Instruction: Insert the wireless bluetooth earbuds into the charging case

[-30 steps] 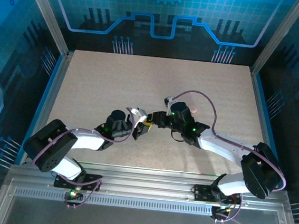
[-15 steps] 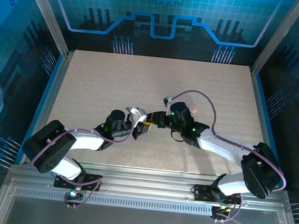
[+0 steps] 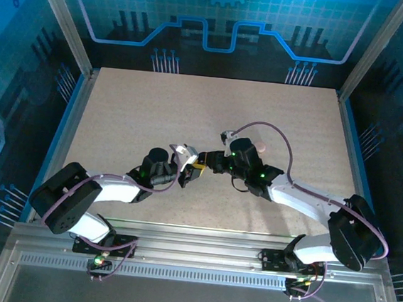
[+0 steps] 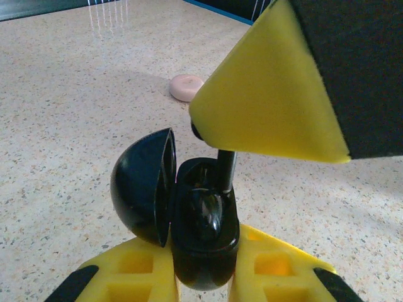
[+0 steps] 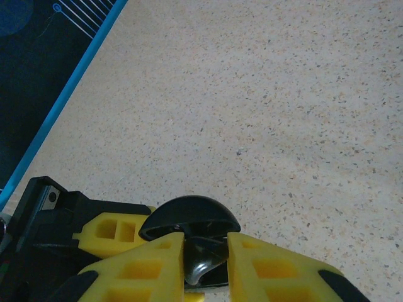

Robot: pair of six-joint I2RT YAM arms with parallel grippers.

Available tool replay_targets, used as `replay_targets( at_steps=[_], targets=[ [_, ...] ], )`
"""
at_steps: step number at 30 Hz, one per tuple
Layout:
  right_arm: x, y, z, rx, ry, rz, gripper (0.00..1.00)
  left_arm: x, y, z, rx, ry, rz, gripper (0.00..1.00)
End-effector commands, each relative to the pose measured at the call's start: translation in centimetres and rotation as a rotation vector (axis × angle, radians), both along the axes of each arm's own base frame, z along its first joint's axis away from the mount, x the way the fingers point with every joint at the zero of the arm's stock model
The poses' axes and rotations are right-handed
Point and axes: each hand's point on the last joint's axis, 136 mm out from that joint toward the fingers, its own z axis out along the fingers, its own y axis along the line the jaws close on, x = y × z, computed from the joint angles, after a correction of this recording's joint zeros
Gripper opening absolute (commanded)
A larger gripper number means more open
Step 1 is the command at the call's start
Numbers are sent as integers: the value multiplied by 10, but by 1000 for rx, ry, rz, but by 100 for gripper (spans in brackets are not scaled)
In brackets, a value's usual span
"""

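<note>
Gripping charging case (image 4: 203, 217) in left claw (image 4: 201, 251) | earbud (image 4: 225, 170) at its mouth, right claw (image 5: 203, 246)

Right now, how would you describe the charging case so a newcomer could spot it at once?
On the speckled table, find the left hand near the middle. The case is the glossy black round shell pinched in its yellow fingers, lid swung open. Unlike the pink disc lying nearby, it is black and hinged open.
</note>
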Motion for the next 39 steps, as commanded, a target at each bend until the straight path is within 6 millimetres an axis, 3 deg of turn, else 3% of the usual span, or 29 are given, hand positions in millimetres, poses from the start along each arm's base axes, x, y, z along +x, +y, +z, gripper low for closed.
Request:
replay_targets(
  at_steps=[1, 20, 39],
  targets=[
    [-6, -1, 6, -24, -23, 16, 23, 3, -8, 26, -44, -67, -22, 6],
    [0, 3, 14, -19, -53, 11, 23, 1, -9, 29, -51, -71, -30, 6],
    [3, 11, 8, -8, -44, 21, 23, 0, -9, 32, -60, -75, -34, 6]
  ],
)
